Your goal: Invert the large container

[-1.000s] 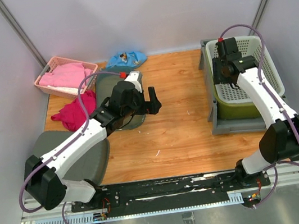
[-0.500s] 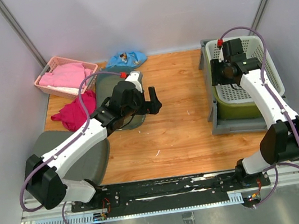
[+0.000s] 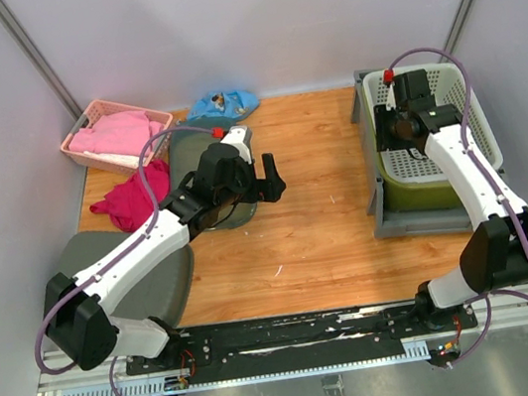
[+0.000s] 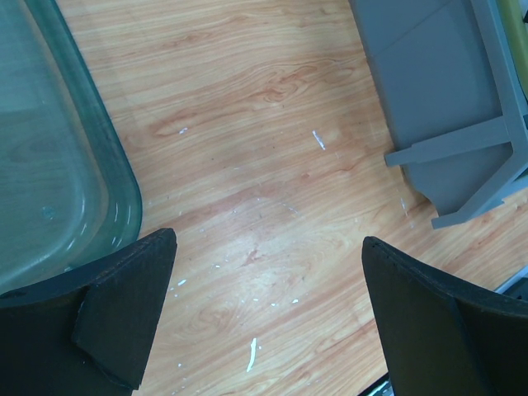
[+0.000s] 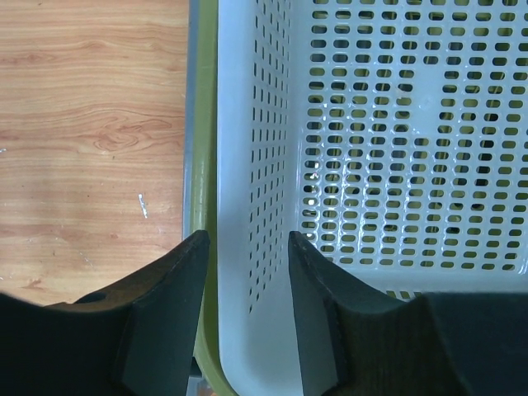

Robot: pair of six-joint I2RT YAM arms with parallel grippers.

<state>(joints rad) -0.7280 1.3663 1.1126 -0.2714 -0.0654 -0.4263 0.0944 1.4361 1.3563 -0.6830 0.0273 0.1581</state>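
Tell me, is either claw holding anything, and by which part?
Left gripper: open, empty. Right gripper straddles the side walls of the white mesh basket and olive-green bin; whether it grips them cannot be told.

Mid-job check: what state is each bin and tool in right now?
large container: upright, olive-green bin nested inside.
olive-green bin: upright, holding white mesh basket.
white mesh basket: upright, nothing seen inside.
right tool: open, jaws astride the basket wall facing the table's middle.
left tool: wide open, empty, above the table.
pink basket: upright, holding pink cloth.

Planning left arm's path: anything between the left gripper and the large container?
No: only bare wooden tabletop between left gripper and large container; top view shows it.
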